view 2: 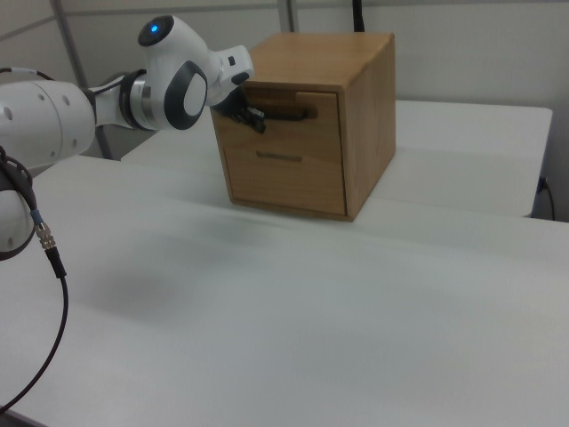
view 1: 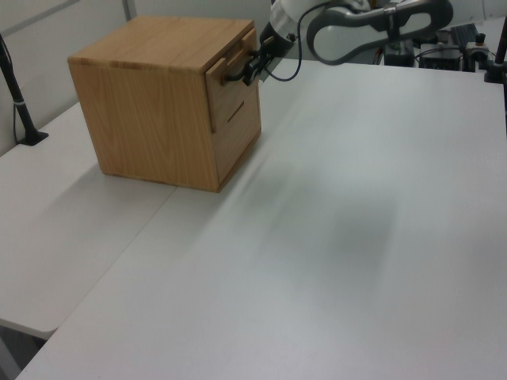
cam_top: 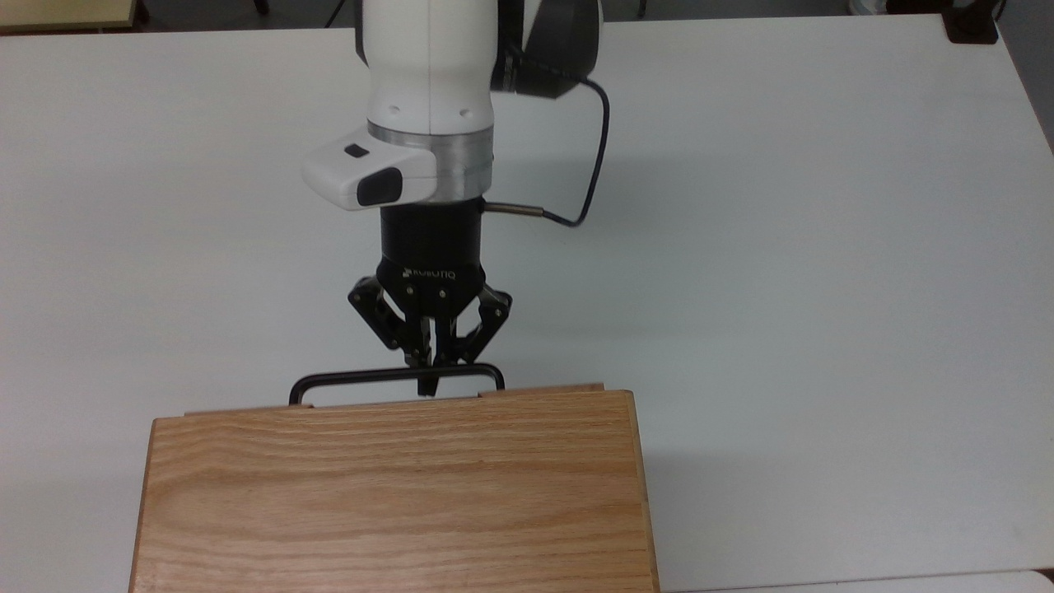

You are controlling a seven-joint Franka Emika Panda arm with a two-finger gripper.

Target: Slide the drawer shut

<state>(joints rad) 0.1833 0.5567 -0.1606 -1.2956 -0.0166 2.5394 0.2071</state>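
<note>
The tool [cam_top: 428, 375] has its fingers pressed together on the middle of the drawer's thin black handle [cam_top: 395, 378], pinching the bar at the drawer front. In the top view the drawer [cam_top: 539, 389] lies just below the tool, almost wholly tucked under the oak cabinet [cam_top: 395, 490]; a thin strip of its front panel peeks out along the cabinet's upper edge. The handle's long axis runs left to right across the top view, square to the arm, which reaches down from the top view's upper edge. So the slide direction is straight on from the tool, into the cabinet.

In the right view the drawer [view 2: 280, 110] sits at the top of the cabinet's face, its front looking nearly flush, with a second drawer front [view 2: 283, 175] below it. The task looks all but finished; any remaining push would be very short. The cabinet stands on a white table [cam_top: 823, 247].
</note>
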